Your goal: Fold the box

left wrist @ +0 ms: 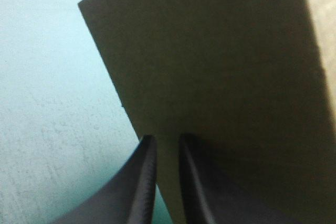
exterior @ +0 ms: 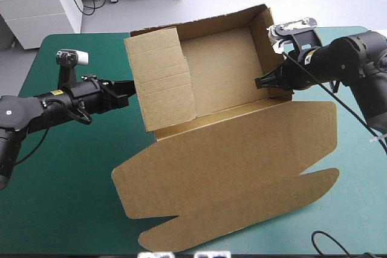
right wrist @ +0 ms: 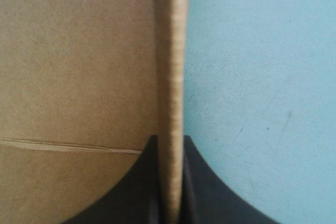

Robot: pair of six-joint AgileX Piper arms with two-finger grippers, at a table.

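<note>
Left end effector [left wrist: 167, 139]: black fin-shaped fingers all but closed, starting to open beside the raised left wall of the brown cardboard box [exterior: 230, 167].
Right end effector [right wrist: 169, 140]: fingers pressed onto both faces of the box's right wall, with the board's edge between them.
Box position: mid-bench on the teal-green bench cover [exterior: 60, 197], walls up, lid flat toward the near edge.
Count: one box, two end effectors.

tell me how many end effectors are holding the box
1. The left end effector is only beside the raised left wall of the box; the right end effector is shut on its raised right wall, on the opposite side.
</note>
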